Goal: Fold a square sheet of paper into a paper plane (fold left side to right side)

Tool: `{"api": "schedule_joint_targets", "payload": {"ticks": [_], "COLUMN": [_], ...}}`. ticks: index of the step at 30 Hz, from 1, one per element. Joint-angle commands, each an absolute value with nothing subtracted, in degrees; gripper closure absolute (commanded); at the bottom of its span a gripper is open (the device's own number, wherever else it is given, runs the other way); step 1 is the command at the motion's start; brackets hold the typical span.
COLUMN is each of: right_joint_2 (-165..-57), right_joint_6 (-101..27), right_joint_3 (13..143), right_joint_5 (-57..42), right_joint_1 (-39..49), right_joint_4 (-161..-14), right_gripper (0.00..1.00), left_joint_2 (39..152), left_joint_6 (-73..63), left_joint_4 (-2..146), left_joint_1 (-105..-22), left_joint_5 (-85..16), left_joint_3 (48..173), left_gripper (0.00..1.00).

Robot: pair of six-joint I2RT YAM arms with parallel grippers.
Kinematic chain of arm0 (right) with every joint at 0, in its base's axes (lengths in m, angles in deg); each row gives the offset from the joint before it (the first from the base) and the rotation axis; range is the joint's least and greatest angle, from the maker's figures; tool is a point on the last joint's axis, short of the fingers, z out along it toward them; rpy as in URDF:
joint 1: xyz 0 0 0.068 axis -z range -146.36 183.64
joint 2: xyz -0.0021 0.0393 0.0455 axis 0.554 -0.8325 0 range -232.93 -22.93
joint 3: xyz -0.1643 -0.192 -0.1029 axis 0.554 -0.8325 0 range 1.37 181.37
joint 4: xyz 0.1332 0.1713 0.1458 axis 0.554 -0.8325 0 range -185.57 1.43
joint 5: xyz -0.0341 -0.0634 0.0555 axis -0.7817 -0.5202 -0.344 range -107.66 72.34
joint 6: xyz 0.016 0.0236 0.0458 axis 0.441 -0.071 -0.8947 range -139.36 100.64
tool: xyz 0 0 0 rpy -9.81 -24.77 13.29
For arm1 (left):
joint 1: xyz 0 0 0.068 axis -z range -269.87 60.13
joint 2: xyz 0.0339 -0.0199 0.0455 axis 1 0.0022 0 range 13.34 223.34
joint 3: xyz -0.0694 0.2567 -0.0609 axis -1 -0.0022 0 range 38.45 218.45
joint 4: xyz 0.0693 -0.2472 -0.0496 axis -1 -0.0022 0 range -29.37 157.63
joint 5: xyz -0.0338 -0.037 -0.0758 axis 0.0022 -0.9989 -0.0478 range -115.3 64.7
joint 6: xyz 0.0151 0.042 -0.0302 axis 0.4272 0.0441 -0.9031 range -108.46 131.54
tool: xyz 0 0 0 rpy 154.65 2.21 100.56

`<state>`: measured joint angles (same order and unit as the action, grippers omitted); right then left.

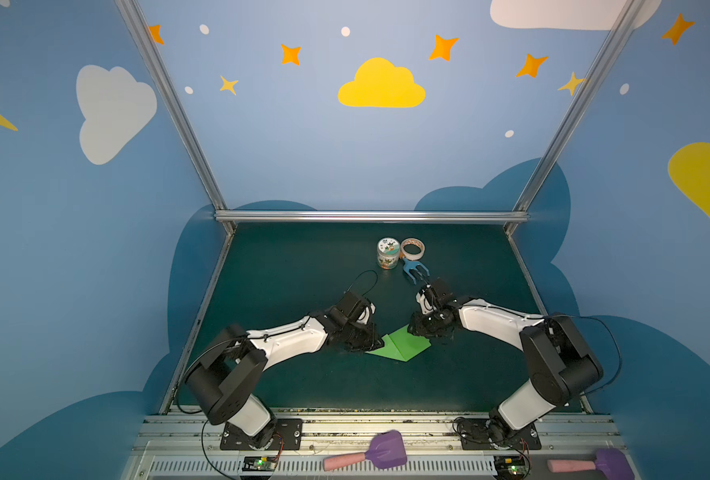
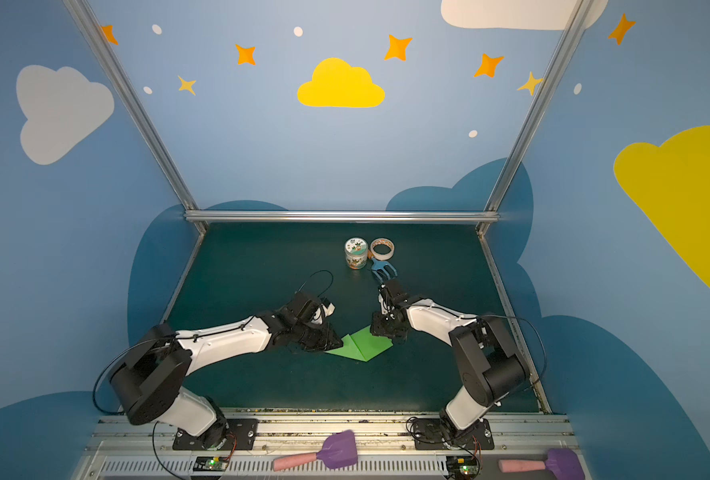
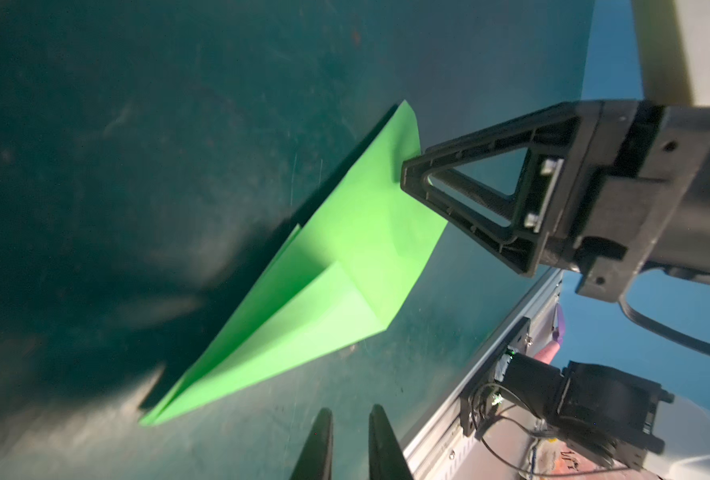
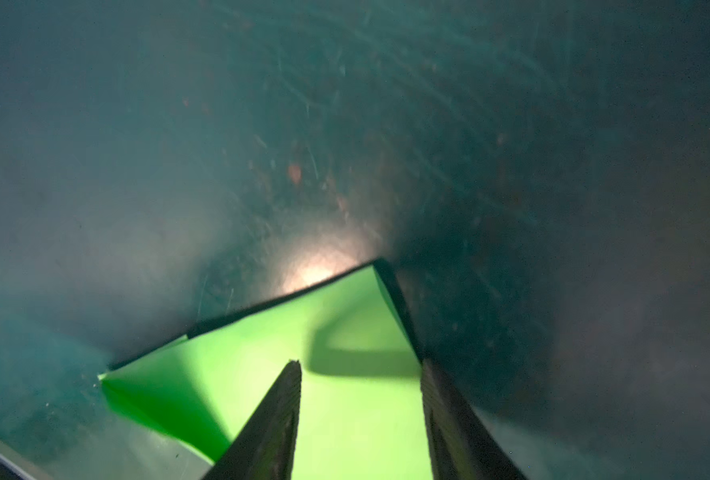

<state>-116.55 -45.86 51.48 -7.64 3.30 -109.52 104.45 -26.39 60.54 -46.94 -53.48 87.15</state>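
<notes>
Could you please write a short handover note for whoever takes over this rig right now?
Left gripper: jaws nearly together, narrow gap, nothing between; beside the green paper's pointed end.
Right gripper: jaws open, tips down over the paper's wide end; pressing or not, cannot tell.
Paper: lying on the table between the two arms.
Done: creased to a point with layered flaps.
Left: shape is wide, not yet a slim dart; more folds probably needed.
</notes>
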Motion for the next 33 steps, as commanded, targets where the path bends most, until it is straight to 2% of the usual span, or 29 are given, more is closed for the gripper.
{"api": "schedule_joint_targets", "payload": {"ticks": [1,11,20,27,33], "right_joint_2": [-117.8,-116.6,-104.2,-94.6,-92.8], "right_joint_6": [-43.6,-43.7,-49.0,-60.0,-67.8], "right_joint_3": [53.0,53.5,49.9,38.8,33.0], "right_joint_5": [-6.3,-4.2,0.2,6.1,8.6], "right_joint_1": [3.8,4.2,4.1,3.2,-0.4], "right_joint_4": [-109.5,-110.0,-113.2,-108.3,-103.4], "right_gripper": [0.52,0.53,0.47,0.42,0.41], "left_joint_2": [107.5,116.2,117.9,114.5,110.5], "left_joint_6": [-22.8,-19.4,-21.3,-31.2,-42.7], "left_joint_4": [59.0,57.6,62.4,71.2,79.0], "left_joint_1": [-46.9,-47.9,-48.9,-49.1,-47.9], "left_joint_5": [-52.1,-52.2,-51.9,-49.0,-45.3], "left_joint_3": [90.7,94.7,90.9,82.3,74.8], "left_gripper": [0.82,0.83,0.83,0.82,0.8]}}
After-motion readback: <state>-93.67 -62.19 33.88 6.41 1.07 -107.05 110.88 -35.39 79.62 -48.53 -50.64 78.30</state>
